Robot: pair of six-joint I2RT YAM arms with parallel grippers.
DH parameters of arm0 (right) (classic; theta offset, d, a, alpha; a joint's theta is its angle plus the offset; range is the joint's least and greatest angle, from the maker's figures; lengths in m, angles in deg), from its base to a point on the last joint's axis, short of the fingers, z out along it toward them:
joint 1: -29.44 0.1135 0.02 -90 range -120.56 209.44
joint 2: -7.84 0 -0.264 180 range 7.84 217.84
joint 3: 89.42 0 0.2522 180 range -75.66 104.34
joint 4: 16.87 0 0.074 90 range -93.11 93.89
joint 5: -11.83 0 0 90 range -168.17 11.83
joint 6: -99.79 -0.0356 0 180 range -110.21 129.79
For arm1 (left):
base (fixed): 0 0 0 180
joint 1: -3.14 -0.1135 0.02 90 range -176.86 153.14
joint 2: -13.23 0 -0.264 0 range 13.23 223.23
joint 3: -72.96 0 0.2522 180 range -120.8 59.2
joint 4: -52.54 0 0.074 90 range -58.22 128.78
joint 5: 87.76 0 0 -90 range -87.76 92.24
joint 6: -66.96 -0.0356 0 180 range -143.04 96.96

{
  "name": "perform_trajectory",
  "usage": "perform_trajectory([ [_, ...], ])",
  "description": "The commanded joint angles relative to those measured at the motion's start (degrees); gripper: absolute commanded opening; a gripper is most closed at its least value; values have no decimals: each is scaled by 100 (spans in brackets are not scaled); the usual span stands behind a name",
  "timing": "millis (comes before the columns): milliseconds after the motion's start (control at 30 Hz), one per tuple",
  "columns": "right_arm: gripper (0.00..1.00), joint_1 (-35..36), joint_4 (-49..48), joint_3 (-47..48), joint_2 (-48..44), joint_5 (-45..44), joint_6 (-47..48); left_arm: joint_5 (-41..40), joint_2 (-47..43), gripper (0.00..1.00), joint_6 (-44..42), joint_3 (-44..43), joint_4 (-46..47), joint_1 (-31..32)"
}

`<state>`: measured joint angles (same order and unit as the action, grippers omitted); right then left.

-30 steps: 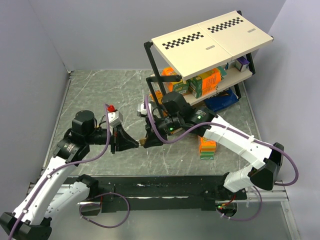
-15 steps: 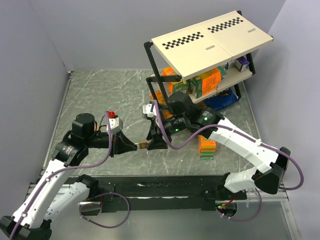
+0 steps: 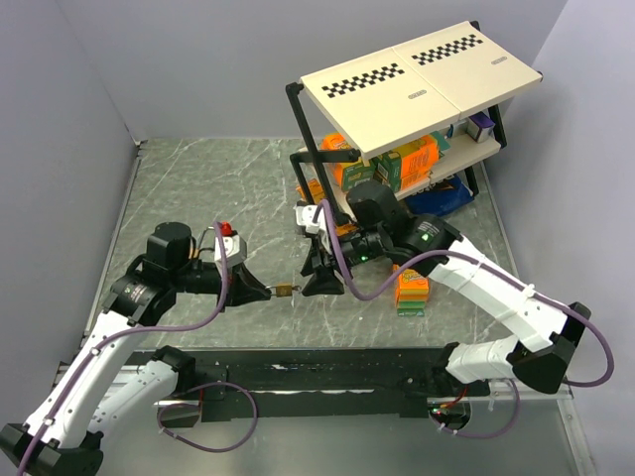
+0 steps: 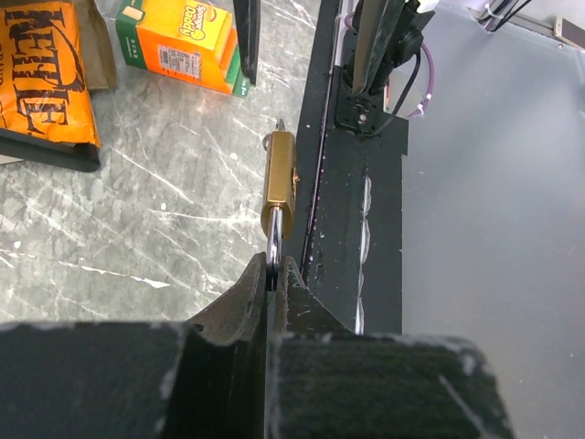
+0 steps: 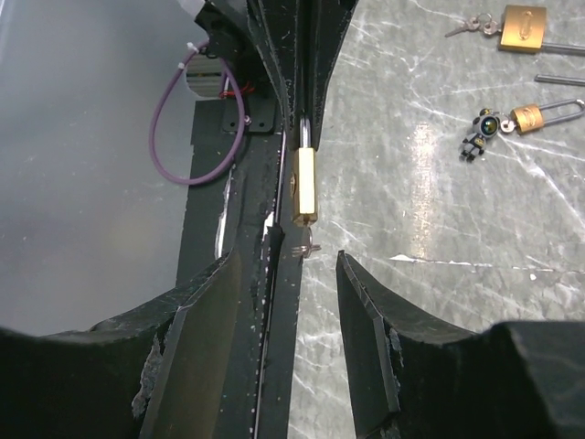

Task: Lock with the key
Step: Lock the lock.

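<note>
Top external, widest first: looks down on a grey marbled desk point(image 3: 198, 188), with a loaded shelf rack point(image 3: 417, 69) beyond the right gripper point(image 3: 310, 288). Finds the left gripper point(image 4: 272, 274) pressed together on the steel shackle point(image 4: 274, 247) of the brass padlock point(image 4: 279, 178), holding the body out past its tips and clear of the desk. Finds the right gripper part open and holding nothing, facing the left one, with the padlock's far end just ahead of its tips. Notes spare padlocks point(image 5: 523, 27) lying on the desk off to the right gripper's side. Picks out a small key point(image 5: 306, 245) sticking from the held padlock's far end, roughly in line with the gap between the right gripper's fingers. Reads, as a judgement, as the approach to pinching that key. Could swing the padlock body about the thin shackle under turning force, given so narrow a hold. Might shove the body back through the left gripper if driven in too hard. Cannot tell the shackle's seating from any view, so may turn the key without locking anything. Could knock the key askew or out by closing off-centre, with only a short stub to catch.
</note>
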<state>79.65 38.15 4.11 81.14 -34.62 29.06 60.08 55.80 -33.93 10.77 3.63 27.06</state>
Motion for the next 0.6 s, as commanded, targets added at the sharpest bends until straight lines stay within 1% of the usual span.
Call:
perform_trajectory([
  [0,54,50,-4,91,158,22,174,201,-3,1,-71,-273,167,-19],
  [300,51,190,-12,285,510,83,235,201,-29,1,-79,-299,150,-19],
  [467,44,217,-39,346,607,48,253,210,-29,1,-167,-317,62,-19],
  [567,47,252,-39,373,659,40,262,201,-55,1,-185,-308,62,-19],
])
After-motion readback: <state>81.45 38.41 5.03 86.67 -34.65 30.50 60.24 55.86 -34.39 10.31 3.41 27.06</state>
